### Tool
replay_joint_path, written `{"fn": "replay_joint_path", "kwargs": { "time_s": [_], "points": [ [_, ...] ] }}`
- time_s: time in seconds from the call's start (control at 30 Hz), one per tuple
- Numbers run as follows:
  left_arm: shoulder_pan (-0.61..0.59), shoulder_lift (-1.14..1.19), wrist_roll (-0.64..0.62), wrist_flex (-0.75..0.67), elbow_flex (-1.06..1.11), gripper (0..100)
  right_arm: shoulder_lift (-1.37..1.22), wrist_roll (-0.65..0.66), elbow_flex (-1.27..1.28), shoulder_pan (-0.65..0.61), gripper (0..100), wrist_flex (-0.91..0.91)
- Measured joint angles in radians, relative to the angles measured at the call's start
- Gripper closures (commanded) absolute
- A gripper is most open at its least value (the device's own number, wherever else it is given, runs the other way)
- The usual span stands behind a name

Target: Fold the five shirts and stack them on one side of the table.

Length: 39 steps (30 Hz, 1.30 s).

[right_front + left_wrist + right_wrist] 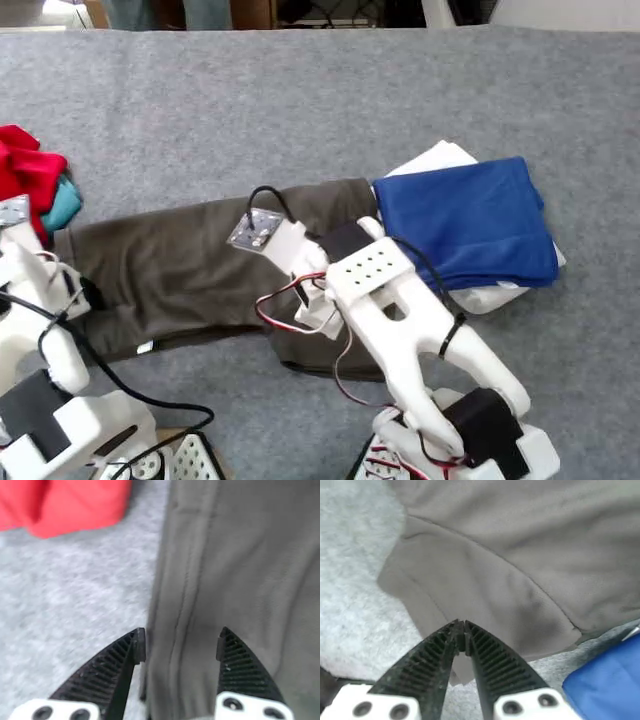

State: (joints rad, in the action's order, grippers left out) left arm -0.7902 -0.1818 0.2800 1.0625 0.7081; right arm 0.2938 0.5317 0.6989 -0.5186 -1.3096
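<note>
lying on grey felt table (300,110): olive shirt (180,270) | left tool (181,637) gaping astride its edge | right tool (464,625) tips closed

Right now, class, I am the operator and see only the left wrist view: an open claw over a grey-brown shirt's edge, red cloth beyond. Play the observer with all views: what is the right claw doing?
Observer: The right claw is shut, its tips above the same grey-brown shirt, near its edge.
Operator: Is anything folded yet?
Observer: Yes. A folded blue shirt lies on a folded white shirt, next to the grey-brown one.
Operator: And the red cloth?
Observer: It is a red shirt, bunched up and unfolded, with a teal shirt against it.
</note>
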Motion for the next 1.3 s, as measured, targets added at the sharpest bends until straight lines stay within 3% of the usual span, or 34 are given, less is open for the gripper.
{"fn": "replay_joint_path", "kwargs": {
  "time_s": [0.17,0.3,0.6,0.9,1.3],
  "points": [
    [-0.034,0.000,0.000,0.161,-0.150,75,-0.006,-0.003,0.052,0.092,98.4,0.063],
    [-0.037,0.000,0.000,0.195,-0.199,75,-0.006,-0.005,0.135,0.127,98.4,0.118],
    [-0.037,0.000,0.000,0.006,-0.043,75,-0.006,-0.002,0.258,0.235,98.4,0.215],
    [-0.037,0.000,0.000,-0.018,-0.006,75,0.137,0.018,0.038,0.269,98.2,0.028],
    [-0.037,0.000,0.000,-0.018,-0.003,75,-0.126,-0.074,0.132,0.344,98.3,0.379]
  ]
}}
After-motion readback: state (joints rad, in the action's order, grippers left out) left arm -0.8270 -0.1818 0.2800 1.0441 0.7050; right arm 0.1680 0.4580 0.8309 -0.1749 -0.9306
